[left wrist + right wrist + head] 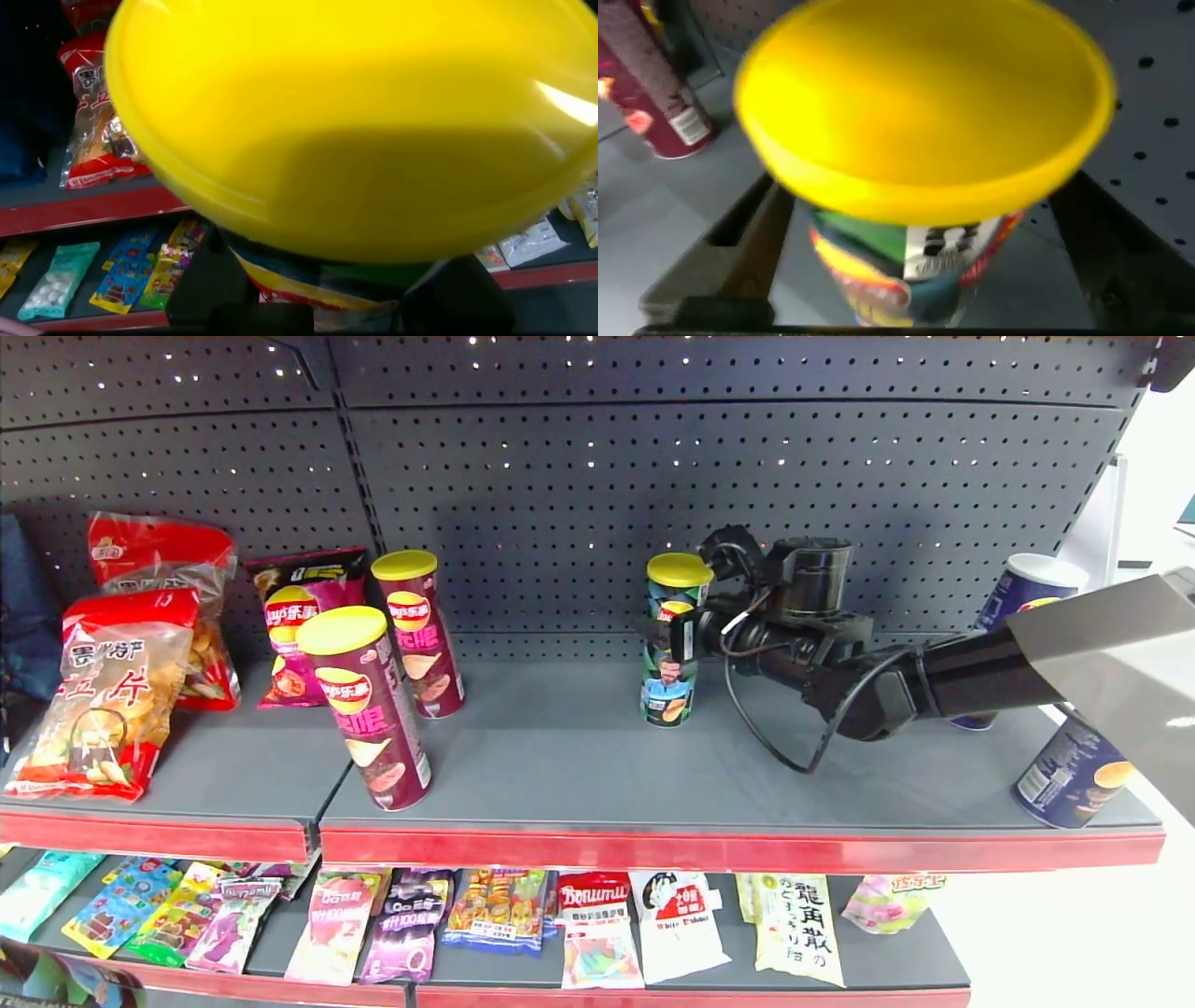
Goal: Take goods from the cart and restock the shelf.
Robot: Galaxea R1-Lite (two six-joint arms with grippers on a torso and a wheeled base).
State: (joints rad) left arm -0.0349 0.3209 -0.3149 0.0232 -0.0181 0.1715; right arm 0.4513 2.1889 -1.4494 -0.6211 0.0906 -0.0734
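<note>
Right gripper [674, 639] gapes around the green chips can [667, 695] mid-frame, bare shelf [560, 756] alongside. Left gripper [322, 299] clamps a yellow-lidded can [355, 121].

A dark grey shop shelf [579, 775] with a red front edge and a pegboard back carried snacks. At its left end a red snack bag [103, 709] lay near the front, with a second red bag [168, 565] propped behind it. Beside them a purple chip bag [299, 616] leaned on the back panel. Two maroon cans with yellow lids stood upright, the front can [369, 709] near the edge and the rear can [422, 635] behind it. A green can [667, 691] stood mid-shelf. At the right end a blue can [1032, 588] stood at the back and a tilted blue can [1069, 779] sat at the front. A lower shelf [878, 971] held a row of flat sweet packets [597, 933].
</note>
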